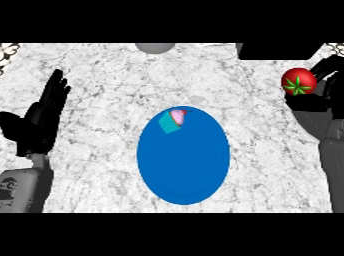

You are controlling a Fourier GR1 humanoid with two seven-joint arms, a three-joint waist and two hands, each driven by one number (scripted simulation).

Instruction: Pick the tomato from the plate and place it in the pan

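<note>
Currently: tomato (299, 81) is off the plate (182, 165) and sits in the right hand (330, 90), at 2 o'clock from the plate and well apart from it. Right hand's fingers and thumb are curled round the tomato from its 3 and 6 o'clock sides; the red skin and green star-shaped calyx face the camera. Only marking on it is that calyx.

Black object (274, 50) is cut off by the top edge at 1 o'clock; too little shows to say whether it's the pan. Tomato is near it, at its 5 o'clock, not touching. Can't tell the tomato's height over the counter (94, 75).

Blue plate is centred and carries a cupcake (173, 120), teal wrapper and pink top, lying tilted near the rim at 11 o'clock.

Left hand (38, 120) rests at 9 o'clock, fingers straight, pointing up and pressed together, thumb out to the side, holding nothing.

Grey round object (156, 47) at 12 o'clock, half cut off.
</note>
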